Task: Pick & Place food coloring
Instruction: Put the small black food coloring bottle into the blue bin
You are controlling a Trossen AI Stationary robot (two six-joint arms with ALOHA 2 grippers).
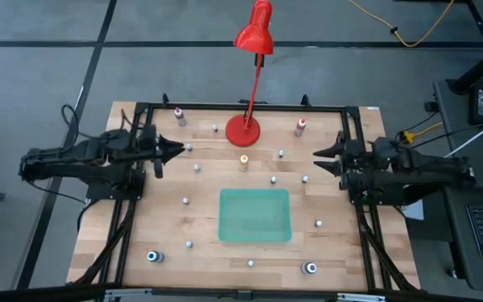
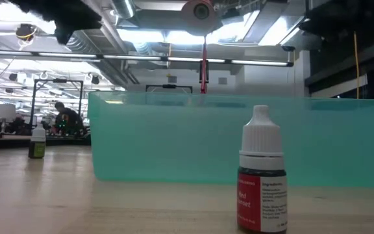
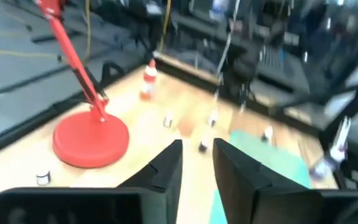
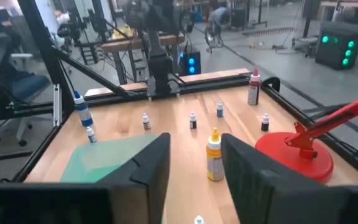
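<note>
A wooden table [image 1: 166, 231] carries a green tray [image 1: 255, 215] at its middle and a red desk lamp [image 1: 243, 128] near the far edge. The left gripper [image 1: 179, 149] and right gripper [image 1: 317, 158] hover at opposite sides — each with fingers parted, a clear gap between them, holding nothing. The food coloring bottles [image 1: 244, 161] stand scattered around the tray — an orange-capped one between lamp and tray.

Light wood table [image 1: 166, 243] w/ visible grain, translucent green plastic tray [image 1: 255, 215], glossy red lamp [image 1: 243, 129] base.
</note>
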